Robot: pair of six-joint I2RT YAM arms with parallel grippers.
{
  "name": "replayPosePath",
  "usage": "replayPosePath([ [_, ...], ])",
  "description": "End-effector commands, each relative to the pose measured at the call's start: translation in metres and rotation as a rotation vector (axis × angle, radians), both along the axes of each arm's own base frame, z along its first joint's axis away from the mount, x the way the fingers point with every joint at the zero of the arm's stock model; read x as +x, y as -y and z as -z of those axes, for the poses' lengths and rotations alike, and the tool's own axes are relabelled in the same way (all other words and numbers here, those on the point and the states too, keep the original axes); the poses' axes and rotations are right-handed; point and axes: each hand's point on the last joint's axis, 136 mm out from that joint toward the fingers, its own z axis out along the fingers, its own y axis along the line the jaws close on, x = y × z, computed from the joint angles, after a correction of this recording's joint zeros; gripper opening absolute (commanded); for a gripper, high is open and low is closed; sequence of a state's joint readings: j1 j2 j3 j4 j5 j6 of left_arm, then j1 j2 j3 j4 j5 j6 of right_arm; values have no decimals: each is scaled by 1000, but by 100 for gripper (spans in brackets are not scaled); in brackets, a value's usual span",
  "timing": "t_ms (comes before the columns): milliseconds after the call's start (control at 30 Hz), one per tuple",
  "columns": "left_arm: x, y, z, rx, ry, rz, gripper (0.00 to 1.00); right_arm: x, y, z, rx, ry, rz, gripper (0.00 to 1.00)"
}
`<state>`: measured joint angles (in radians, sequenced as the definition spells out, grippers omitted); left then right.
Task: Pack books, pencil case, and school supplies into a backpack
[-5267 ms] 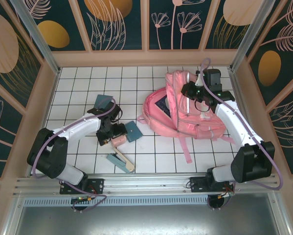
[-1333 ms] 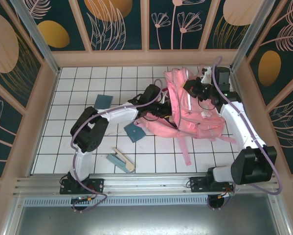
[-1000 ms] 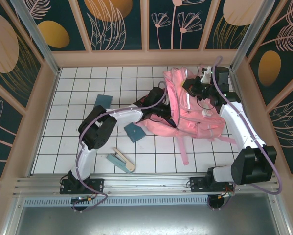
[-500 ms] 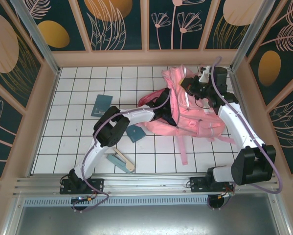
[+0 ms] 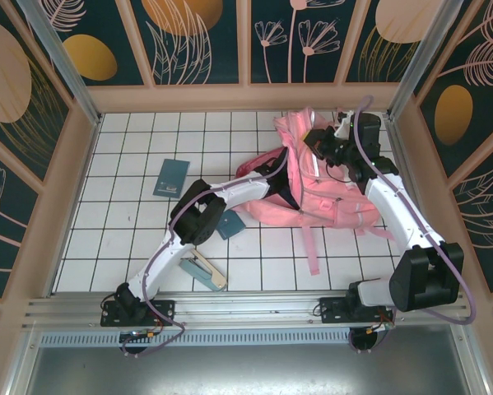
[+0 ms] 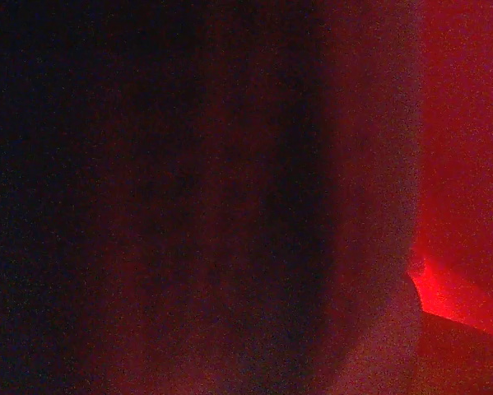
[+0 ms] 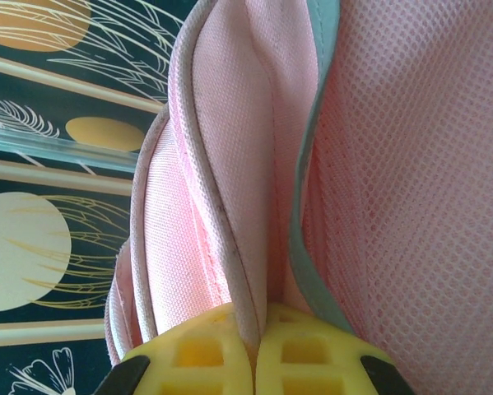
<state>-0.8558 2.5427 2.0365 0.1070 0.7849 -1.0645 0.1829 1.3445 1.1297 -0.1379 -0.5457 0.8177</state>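
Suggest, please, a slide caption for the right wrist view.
Right claw shut on a piped seam of the pink backpack, with the patterned wall behind.

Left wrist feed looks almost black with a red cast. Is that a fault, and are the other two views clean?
Left wrist: near-black, grainy, red glow at the right edge, nothing resolvable; probably no fault, since top external shows the left arm reaching into the backpack. Top external: evenly lit, sharp, soft shadows. Right wrist: bright, crisp on the fabric pinched by the right gripper.
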Motion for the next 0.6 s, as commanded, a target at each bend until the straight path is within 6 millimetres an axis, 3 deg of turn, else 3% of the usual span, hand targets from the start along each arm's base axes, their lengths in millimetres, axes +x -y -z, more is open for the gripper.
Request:
replayPosePath([
  [0, -21, 0, 48, 163, -32, 30, 45, -10, -30, -50, 48, 187, -129, 0],
  [167, -20, -8, 47, 214, 0, 22, 61, -9, -28, -51, 30, 191, -119, 0],
  [267, -23, -7, 26, 159, 15, 32, 75, -8, -25, -51, 16, 193, -108, 0],
  [367, -33, -4, -6, -4, -10, 80, 94, -8, -18, -51, -11, 200, -81, 0],
  [567, -26, -20, -44, -111, 20, 72, 98, -8, 0, -52, -26, 207, -42, 0],
])
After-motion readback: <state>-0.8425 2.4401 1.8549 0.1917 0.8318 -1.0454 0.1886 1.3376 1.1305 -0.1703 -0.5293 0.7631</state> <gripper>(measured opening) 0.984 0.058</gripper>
